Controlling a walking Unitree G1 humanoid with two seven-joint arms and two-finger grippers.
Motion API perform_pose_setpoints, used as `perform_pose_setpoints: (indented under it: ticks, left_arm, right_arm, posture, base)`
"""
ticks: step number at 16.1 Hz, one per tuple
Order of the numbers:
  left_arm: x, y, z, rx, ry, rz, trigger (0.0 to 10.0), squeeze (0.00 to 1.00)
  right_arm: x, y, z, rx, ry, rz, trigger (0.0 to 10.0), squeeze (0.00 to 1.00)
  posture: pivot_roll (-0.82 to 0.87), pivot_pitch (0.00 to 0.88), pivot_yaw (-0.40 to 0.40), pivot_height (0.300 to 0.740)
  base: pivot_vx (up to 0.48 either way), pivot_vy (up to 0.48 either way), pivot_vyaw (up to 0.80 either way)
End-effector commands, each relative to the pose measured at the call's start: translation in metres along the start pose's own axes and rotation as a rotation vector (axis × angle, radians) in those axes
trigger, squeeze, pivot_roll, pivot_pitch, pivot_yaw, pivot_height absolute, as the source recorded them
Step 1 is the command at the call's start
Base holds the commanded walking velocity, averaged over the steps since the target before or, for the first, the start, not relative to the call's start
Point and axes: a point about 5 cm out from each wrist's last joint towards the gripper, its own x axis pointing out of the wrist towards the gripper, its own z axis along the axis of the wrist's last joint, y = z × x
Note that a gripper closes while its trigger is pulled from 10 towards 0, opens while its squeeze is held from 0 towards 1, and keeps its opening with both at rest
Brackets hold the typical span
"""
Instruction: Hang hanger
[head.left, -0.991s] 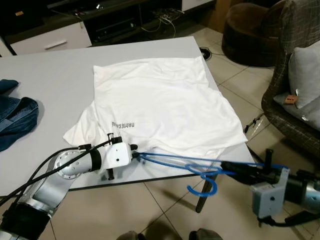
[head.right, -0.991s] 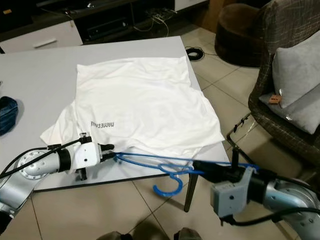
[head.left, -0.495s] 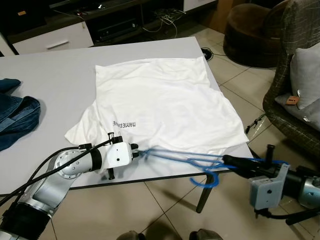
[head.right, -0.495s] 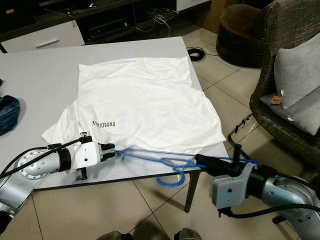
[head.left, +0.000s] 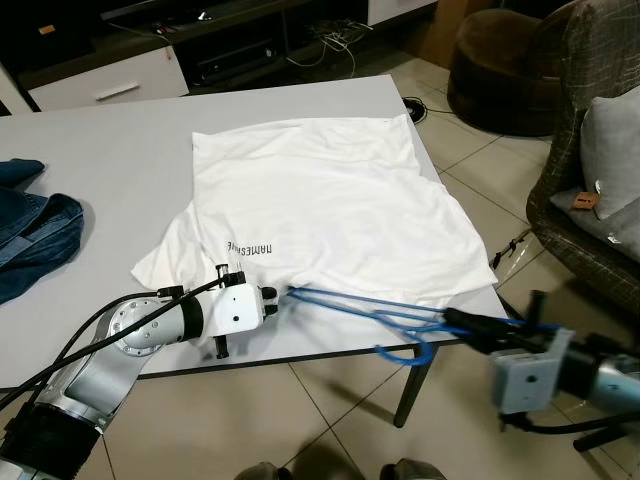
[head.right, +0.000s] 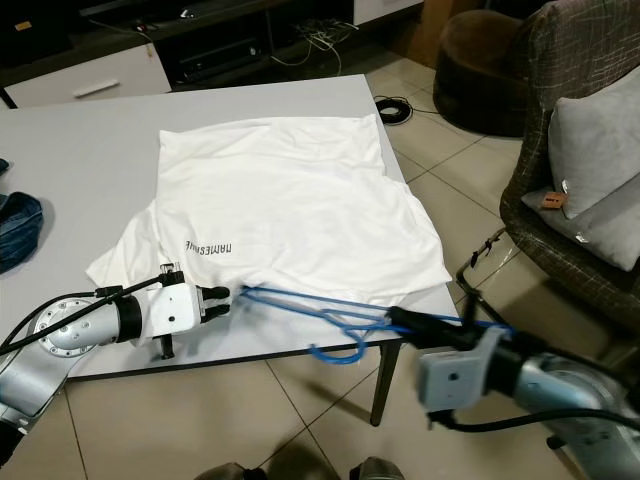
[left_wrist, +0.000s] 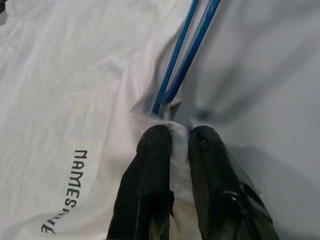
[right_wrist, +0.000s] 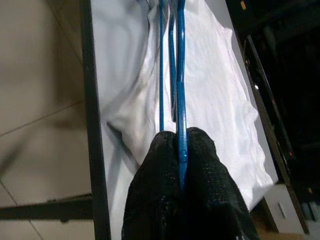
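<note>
we got left gripper (left_wrist: 172, 145) pinching white shirt (head.left: 320, 200) hem on table (head.left: 100, 170), holding opening; right gripper (right_wrist: 179, 150) clamped on blue hanger (head.left: 370, 310), poking far end into hem

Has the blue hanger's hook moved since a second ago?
Yes. The blue hanger hook has risen from below the table edge to about level with it, held in the right pincer.

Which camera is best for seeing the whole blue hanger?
The left eye view: the blue hanger shows whole, from its end at the white shirt to its hook. The right eye view shows the same. Both wrist views show just its thin bars close up.
</note>
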Motion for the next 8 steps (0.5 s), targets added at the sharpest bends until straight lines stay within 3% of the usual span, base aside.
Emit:
perform_pose_setpoints:
  ticks: [1,5,8]
  left_arm:
    - [-0.001,0.002,0.0,0.016,0.006,-0.01,10.0,0.0]
    - [-0.003,0.002,0.001,0.02,0.009,-0.008,10.0,0.0]
    - [-0.005,0.002,0.001,0.023,0.01,-0.005,10.0,0.0]
  right_arm:
    - [0.005,-0.006,0.007,-0.025,-0.025,-0.014,10.0,0.0]
    - [0.014,-0.012,0.009,-0.027,-0.043,-0.033,10.0,0.0]
    - [0.017,-0.007,0.004,-0.045,-0.009,-0.003,10.0,0.0]
  posture:
    - [-0.14,0.058,0.105,0.74]
    - [-0.12,0.056,0.102,0.74]
    - [-0.12,0.056,0.101,0.74]
  base:
    - [0.0,0.0,0.0]
    - [0.0,0.0,0.0]
    - [0.0,0.0,0.0]
